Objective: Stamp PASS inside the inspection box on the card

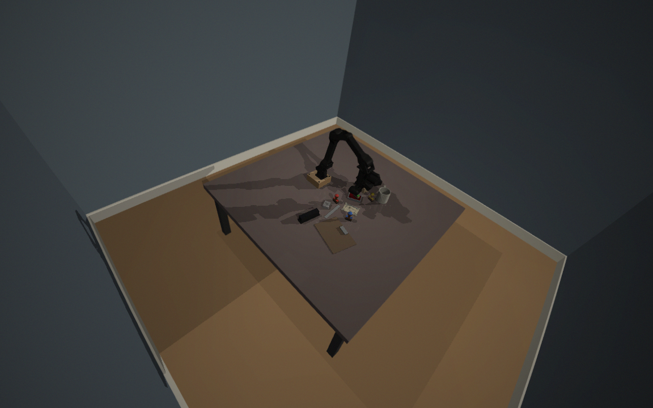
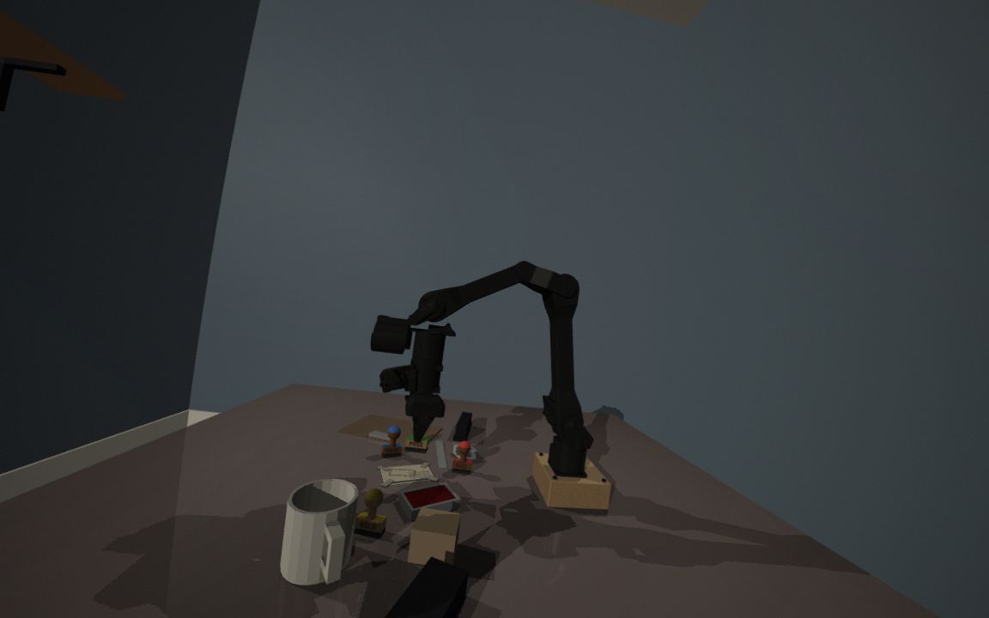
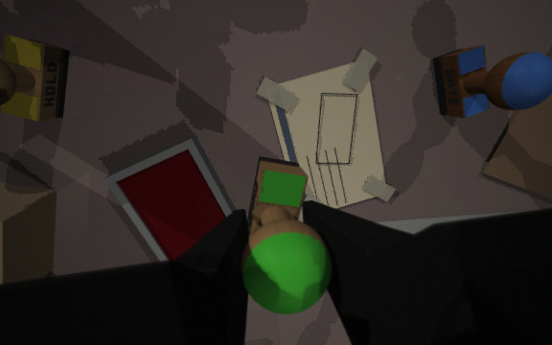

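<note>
My gripper (image 2: pixel 418 437) (image 3: pixel 274 216) is shut on the PASS stamp (image 2: pixel 415 444) (image 3: pixel 287 273), which has a green knob and a wooden foot with green on top. The stamp hangs upright above the bench; its underside is hidden. In the wrist view it shows between the ink pad and the card, its foot near the card's lower left corner. The red ink pad (image 2: pixel 428 496) (image 3: pixel 166 196) has a grey rim. The cream card (image 1: pixel 350 208) (image 2: pixel 406 473) (image 3: pixel 367 129) is taped down. Its inspection box (image 3: pixel 319 129) is a thin outline with no print visible inside.
The yellow HOLD stamp (image 2: pixel 371 521) (image 3: pixel 51 86), a mug (image 1: pixel 384 196) (image 2: pixel 306 542) and a wooden block (image 2: pixel 434 542) stand around the pad. The blue DATE stamp (image 2: pixel 392 441) (image 3: pixel 530 81), a red-knobbed stamp (image 2: pixel 464 457) and a ruler (image 1: pixel 332 211) (image 2: pixel 440 454) lie around the card. A brown board (image 1: pixel 329 238) lies beyond.
</note>
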Controlling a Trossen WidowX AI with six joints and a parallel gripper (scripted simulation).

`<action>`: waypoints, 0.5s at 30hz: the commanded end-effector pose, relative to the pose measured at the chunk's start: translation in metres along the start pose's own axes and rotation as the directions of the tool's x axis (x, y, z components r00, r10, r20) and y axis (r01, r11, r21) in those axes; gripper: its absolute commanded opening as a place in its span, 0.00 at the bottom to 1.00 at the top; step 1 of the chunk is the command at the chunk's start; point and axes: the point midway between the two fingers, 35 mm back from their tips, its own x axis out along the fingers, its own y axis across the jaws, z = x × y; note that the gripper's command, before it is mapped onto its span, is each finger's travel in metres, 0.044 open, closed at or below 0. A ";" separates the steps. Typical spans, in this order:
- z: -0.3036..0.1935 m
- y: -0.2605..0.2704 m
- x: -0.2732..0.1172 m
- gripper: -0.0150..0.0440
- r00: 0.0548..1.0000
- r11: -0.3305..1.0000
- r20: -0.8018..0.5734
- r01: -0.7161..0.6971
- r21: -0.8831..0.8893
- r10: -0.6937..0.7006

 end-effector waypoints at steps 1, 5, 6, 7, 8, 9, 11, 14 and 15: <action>0.008 -0.022 0.000 0.25 1.000 0.998 0.000 -0.004 -0.069 0.004; 0.015 -0.047 0.001 0.25 1.000 0.991 0.000 -0.002 -0.137 0.002; 0.016 -0.052 0.001 0.25 1.000 0.988 0.000 -0.002 -0.151 0.002; 0.016 -0.055 0.001 0.25 1.000 0.987 0.001 -0.001 -0.160 0.001; 0.016 -0.056 0.001 0.25 1.000 0.987 0.001 -0.001 -0.162 0.001; 0.016 -0.056 0.001 0.25 1.000 0.987 0.001 -0.001 -0.162 0.001; 0.016 -0.056 0.002 0.25 1.000 0.987 0.001 -0.001 -0.162 0.001; 0.017 -0.056 0.003 0.25 1.000 0.987 0.001 -0.001 -0.162 0.001; 0.017 -0.056 0.004 0.25 1.000 0.987 0.001 -0.001 -0.162 0.002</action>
